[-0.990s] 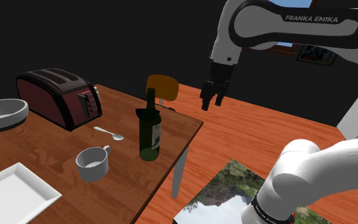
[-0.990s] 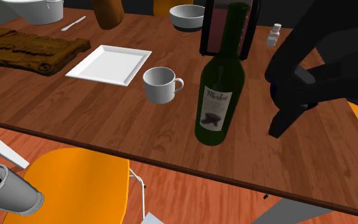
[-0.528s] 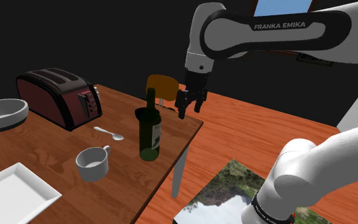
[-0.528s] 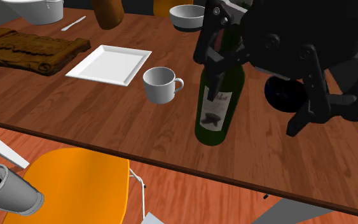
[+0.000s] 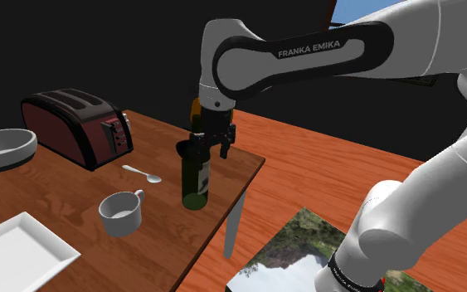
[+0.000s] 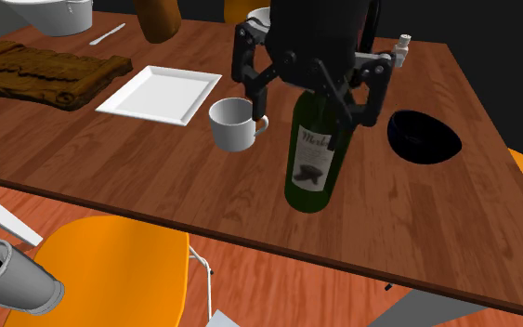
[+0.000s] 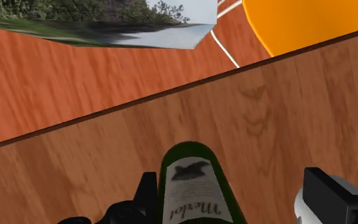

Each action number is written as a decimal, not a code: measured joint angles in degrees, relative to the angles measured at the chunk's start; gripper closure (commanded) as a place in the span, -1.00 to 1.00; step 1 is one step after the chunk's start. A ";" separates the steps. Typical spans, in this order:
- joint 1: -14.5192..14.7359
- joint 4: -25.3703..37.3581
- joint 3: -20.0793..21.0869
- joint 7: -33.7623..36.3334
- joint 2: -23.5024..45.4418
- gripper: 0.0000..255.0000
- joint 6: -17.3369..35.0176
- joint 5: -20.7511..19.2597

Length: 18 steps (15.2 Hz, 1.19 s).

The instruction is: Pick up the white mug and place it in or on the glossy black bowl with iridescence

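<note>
The white mug (image 5: 121, 212) (image 6: 233, 124) stands upright on the wooden table (image 5: 74, 195), its handle toward a green wine bottle (image 5: 196, 178) (image 6: 317, 158). The glossy black bowl (image 6: 422, 137) sits on the bottle's far side from the mug, toward the table corner. My gripper (image 5: 210, 154) (image 6: 310, 111) hovers open over the bottle's top, with one finger on each side of the neck and neither touching it. In the wrist view the bottle (image 7: 193, 184) lies between the fingers of the gripper (image 7: 234, 203). The mug stands a hand's width away from the gripper.
A dark red toaster (image 5: 78, 124), a grey bowl (image 5: 3, 148) (image 6: 273, 23), a white square plate (image 5: 16, 253) (image 6: 162, 93) and a spoon (image 5: 143, 173) share the table. Orange chairs (image 6: 101, 269) (image 7: 311, 19) stand at its edges. A brown board (image 6: 50, 72) lies beyond the plate.
The arm has swung toward the shoulder view's left, from over the floor beside the table to above the wine bottle. The gripper stayed open. Nothing on the table has moved.
</note>
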 measured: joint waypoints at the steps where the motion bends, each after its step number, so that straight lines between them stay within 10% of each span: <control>1: 0.16 1.01 0.86 1.04 1.66 -1.00 0.66 -0.41; 18: 9.76 32.91 9.19 22.53 40.69 -1.00 3.66 -19.21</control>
